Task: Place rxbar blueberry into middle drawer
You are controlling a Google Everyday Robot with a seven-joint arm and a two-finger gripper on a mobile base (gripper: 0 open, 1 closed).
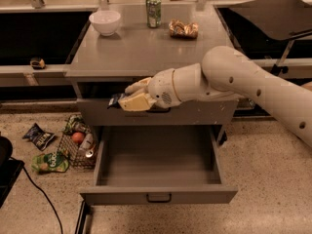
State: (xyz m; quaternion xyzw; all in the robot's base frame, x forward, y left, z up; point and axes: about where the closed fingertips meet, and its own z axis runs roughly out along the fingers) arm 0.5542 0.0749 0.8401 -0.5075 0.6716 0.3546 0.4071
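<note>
Clamped in gripper [130,97] w/ jaws closed on it: rxbar blueberry [115,101], dark end poking out L, just in front of closed drawer face [195,114], above middle drawer [158,195] pulled wide open. On cabinet top [146,52]: white bowl [105,21], green can [153,11], golden snack bag [183,29].

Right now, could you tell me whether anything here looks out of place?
On the floor left of the cabinet, a wire basket stands upright, with snack bags strewn beside it. The gripper holds the rxbar blueberry above the open middle drawer; nothing odd there.
</note>
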